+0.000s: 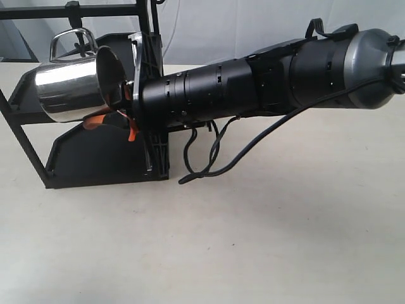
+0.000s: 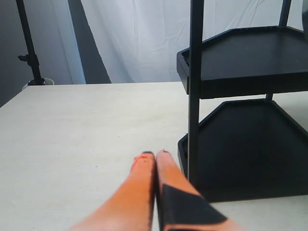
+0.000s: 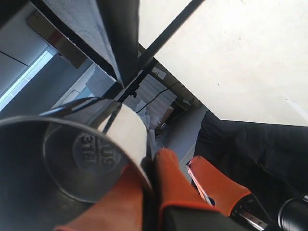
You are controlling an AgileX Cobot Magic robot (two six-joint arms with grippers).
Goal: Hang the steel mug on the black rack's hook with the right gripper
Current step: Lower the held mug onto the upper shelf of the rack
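Observation:
My right gripper (image 3: 153, 161) is shut on the rim of the steel mug (image 1: 66, 88), one orange pad inside the mouth and one outside. The mug (image 3: 72, 159) lies on its side in the air beside the black rack (image 1: 95, 158), level with the upper tray. Its mouth faces my arm. The looped handle (image 1: 73, 39) points up, just under the top crossbar (image 1: 95, 11). A small black stub (image 1: 73, 5) sits on that bar; I cannot tell whether the handle is over a hook. My left gripper (image 2: 155, 155) is shut and empty, held above the table out in front of the rack.
The right arm (image 1: 266, 76) stretches across the table with a black cable (image 1: 215, 158) hanging below it. A white curtain hangs behind the rack. A dark stand (image 2: 30, 57) is at the table's far edge. Pale tabletop (image 1: 253, 240) lies in front.

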